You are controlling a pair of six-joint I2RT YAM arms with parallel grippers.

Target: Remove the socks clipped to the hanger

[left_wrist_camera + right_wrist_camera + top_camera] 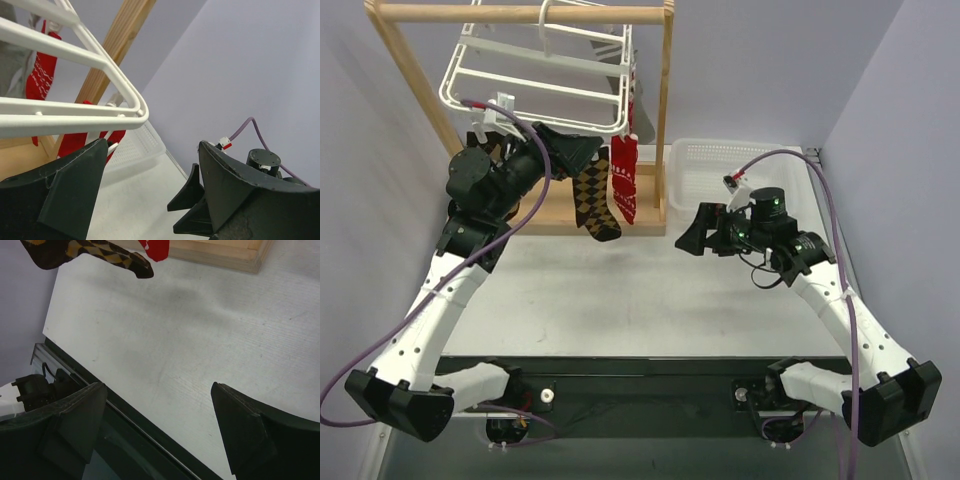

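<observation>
Overhead, the hanger (75, 117) sits just above the wide-spread left pincer (151, 150).

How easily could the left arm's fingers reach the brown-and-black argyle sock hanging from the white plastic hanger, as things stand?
Probably yes. The left arm's open fingers sit just beside the brown-and-black argyle sock, under a corner of the white plastic hanger, with nothing visible between them.

Hanger (540, 58): white barred frame, hanging tilted.
Socks, clipped at its right rim, toes down: argyle sock (595, 200); red sock (624, 180) beside it; grey sock (11, 65) behind.
</observation>
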